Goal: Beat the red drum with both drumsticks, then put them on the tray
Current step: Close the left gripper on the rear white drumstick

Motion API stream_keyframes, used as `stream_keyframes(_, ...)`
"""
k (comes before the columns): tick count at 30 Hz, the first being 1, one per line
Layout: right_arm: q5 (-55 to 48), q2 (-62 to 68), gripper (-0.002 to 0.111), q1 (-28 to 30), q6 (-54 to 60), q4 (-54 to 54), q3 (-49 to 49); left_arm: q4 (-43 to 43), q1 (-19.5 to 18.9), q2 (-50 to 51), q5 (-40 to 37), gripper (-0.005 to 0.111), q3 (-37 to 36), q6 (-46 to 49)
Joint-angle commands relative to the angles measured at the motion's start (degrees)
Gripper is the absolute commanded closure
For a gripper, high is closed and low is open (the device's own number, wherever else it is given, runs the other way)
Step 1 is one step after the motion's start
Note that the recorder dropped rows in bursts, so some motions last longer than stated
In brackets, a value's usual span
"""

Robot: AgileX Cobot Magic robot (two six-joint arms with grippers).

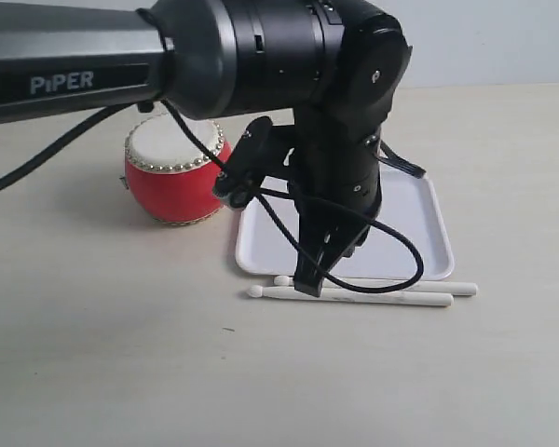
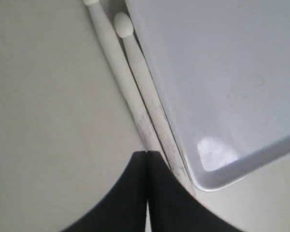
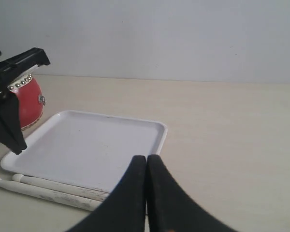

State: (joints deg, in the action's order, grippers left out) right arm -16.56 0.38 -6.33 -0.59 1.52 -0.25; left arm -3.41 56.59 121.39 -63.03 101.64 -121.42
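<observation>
The red drum (image 1: 172, 182) stands on the table to the left of the white tray (image 1: 405, 219). Both drumsticks lie side by side on the table along the tray's near edge, the nearer one (image 1: 391, 298) just in front of the other (image 1: 447, 289). My left gripper (image 1: 308, 285) points down with its tips well above the tray and sticks, shut and holding nothing. In the left wrist view the shut tips (image 2: 146, 152) hover over the sticks (image 2: 117, 67), beside the tray rim (image 2: 241, 166). My right gripper (image 3: 146, 157) is shut and empty, held well clear of the tray and the sticks (image 3: 48, 193).
The left arm's black body and its looping cable (image 1: 391, 284) hang over the tray's left half. The drum (image 3: 29, 101) shows behind the left arm in the right wrist view. Bare beige tabletop lies in front of the sticks and to the tray's right.
</observation>
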Motion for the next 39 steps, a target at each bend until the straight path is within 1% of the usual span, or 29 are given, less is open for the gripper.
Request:
stream_keyframes(1,0.7,-0.4,0.108,0.3,0.1,0.1,0.3,-0.7,0.0,4.7,-0.4,0.107,3.8,0.2)
stream_keyframes(5,0.7,-0.4,0.108,0.3,0.1,0.1,0.3,-0.7,0.0,7.3,0.4,0.107,5.2,2.2)
stream_keyframes(7,0.7,-0.4,0.108,0.3,0.2,0.1,0.3,-0.6,0.0,8.1,-0.1,0.104,5.2,2.2)
stream_keyframes(8,0.7,-0.4,0.108,0.3,0.2,0.1,0.3,-0.6,0.0,8.6,-0.2,0.096,5.2,2.2)
stream_keyframes(11,0.7,-0.4,0.108,0.3,0.2,0.1,0.3,-0.6,0.0,9.3,-0.2,0.080,5.2,2.2)
stream_keyframes(13,0.7,-0.4,0.108,0.3,0.1,0.1,0.3,-0.3,0.0,10.2,0.1,0.074,5.2,0.5)
stream_keyframes(16,0.7,-0.4,0.108,0.3,0.1,0.1,0.3,0.5,0.0,11.0,0.3,0.077,5.2,-0.2)
stream_keyframes(20,0.7,-0.4,0.108,0.3,0.1,0.1,0.3,2.4,-0.2,11.5,0.8,0.087,5.2,-0.2)
stream_keyframes(22,0.7,-0.4,0.108,0.3,0.1,0.1,0.3,2.4,-0.4,11.5,1.7,0.090,5.2,-0.2)
stream_keyframes(24,0.7,-0.4,0.108,0.3,0.1,0.1,0.3,2.8,-0.5,11.5,2.0,0.088,5.2,-0.2)
stream_keyframes(29,0.7,-0.4,0.108,0.3,0.1,0.1,0.3,4.4,-0.5,12.2,2.1,0.077,5.2,-0.2)
stream_keyframes(39,0.7,-0.4,0.108,0.3,0.2,0.1,0.3,4.4,-0.5,12.2,1.9,0.076,5.2,-0.2)
